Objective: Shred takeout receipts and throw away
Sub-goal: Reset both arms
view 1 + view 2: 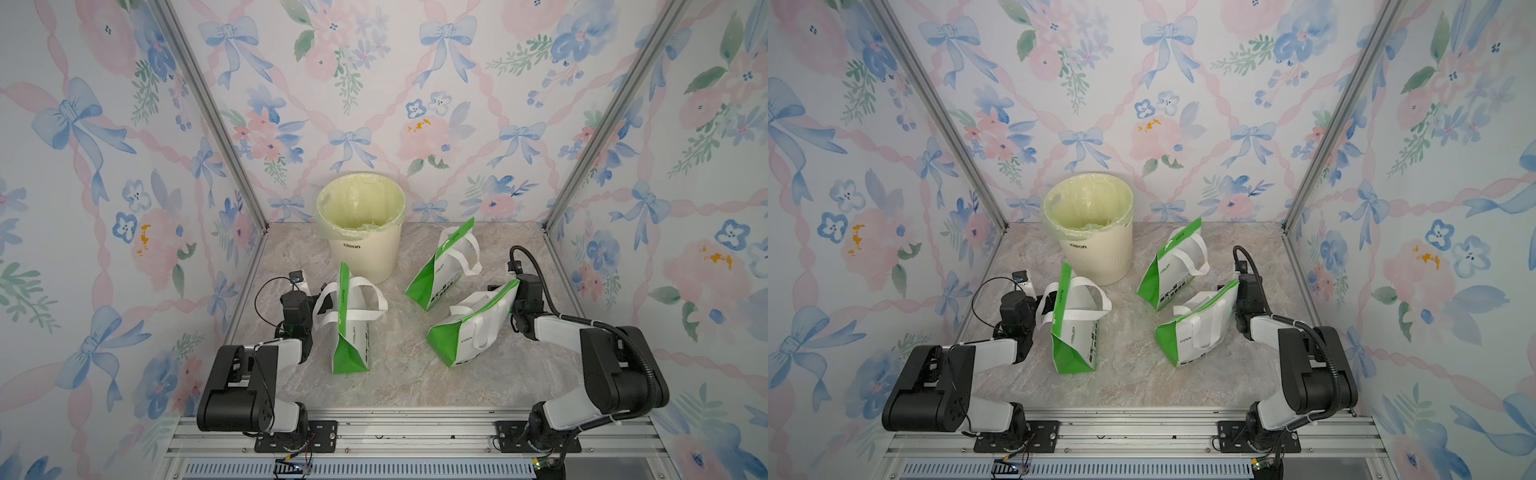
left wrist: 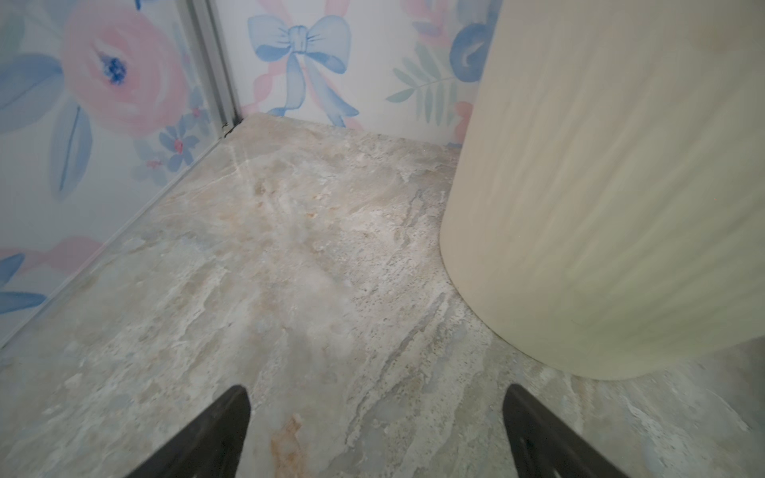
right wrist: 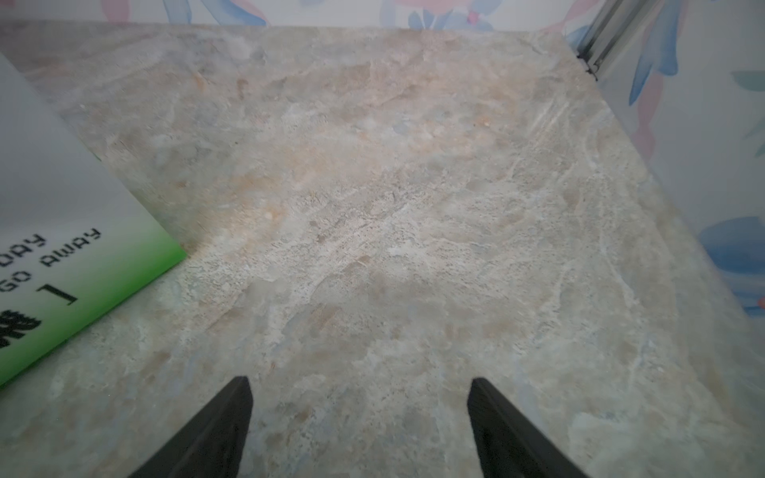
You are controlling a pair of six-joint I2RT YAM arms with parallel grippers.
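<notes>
No takeout receipts show in any view. Three green-and-white bags lie on the marble table: one near my left arm [image 1: 351,332], one at the back [image 1: 442,266], one by my right arm [image 1: 473,328]. My left gripper [image 2: 374,393] is open over bare table beside the cream bin [image 2: 600,186], with nothing between its fingers. In both top views its tips sit behind the left bag's white handle [image 1: 353,297]. My right gripper [image 3: 359,383] is also open and empty, low over the table. A bag's green corner [image 3: 82,281] lies off to one side of it.
The cream trash bin [image 1: 360,232], with a pale green liner, stands at the back, left of centre, against the floral wall. Walls with metal corner posts [image 1: 216,124] close in the left, right and back. Bare marble table [image 1: 399,374] lies in front of the bags.
</notes>
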